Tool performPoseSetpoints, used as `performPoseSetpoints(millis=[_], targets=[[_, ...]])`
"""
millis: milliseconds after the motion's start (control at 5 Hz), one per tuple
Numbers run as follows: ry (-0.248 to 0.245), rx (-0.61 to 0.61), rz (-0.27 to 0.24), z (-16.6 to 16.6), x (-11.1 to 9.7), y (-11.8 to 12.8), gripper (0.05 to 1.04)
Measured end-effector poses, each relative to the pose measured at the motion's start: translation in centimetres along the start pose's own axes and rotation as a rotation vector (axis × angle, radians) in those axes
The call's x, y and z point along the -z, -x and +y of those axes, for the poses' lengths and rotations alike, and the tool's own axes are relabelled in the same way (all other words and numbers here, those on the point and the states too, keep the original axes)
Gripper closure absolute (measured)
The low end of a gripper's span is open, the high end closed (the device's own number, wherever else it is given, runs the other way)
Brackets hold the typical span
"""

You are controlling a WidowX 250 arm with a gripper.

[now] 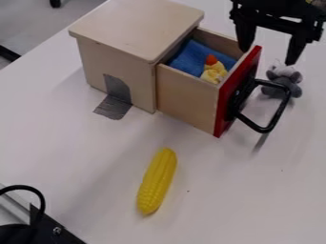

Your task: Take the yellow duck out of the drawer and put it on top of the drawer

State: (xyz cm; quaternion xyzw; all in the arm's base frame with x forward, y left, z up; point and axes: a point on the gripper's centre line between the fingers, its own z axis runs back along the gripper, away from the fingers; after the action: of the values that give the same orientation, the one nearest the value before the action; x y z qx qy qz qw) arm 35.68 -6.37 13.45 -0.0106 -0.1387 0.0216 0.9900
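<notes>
At the upper right hangs the black gripper [266, 55], open, its two fingers apart and pointing down, with nothing between them. One finger is by the top edge of the drawer's red front [228, 107]; the other is farther right, near a grey toy. The wooden drawer [187, 97] is pulled out of its box. Inside it the yellow duck [214, 73] with an orange beak lies on a blue cloth [192, 58], close behind the red front and to the left of the gripper. The box's flat wooden top [137, 24] is bare.
A grey plush toy [284, 79] sits right of the drawer, behind its black handle [275, 113]. A yellow corn cob [157, 181] lies on the white table [83, 167] in front. Grey tape [117, 101] holds the box's side. Black equipment [38, 228] stands at the lower left.
</notes>
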Motion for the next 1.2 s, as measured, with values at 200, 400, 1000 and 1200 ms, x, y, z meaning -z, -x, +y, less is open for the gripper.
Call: performPoseSetpoints(millis=[200,400,1000,1200], targets=[[-0.026,-0.038,0.013,2.8,0.1,0.1,0.083],[-0.057,-0.067,0.022,5.0,0.6,0.3,0.083],[-0.082,-0.075,0.149,6.7,4.8,1.5,0.083],[-0.085,-0.076,0.175,6.7,5.8,1.5,0.083]])
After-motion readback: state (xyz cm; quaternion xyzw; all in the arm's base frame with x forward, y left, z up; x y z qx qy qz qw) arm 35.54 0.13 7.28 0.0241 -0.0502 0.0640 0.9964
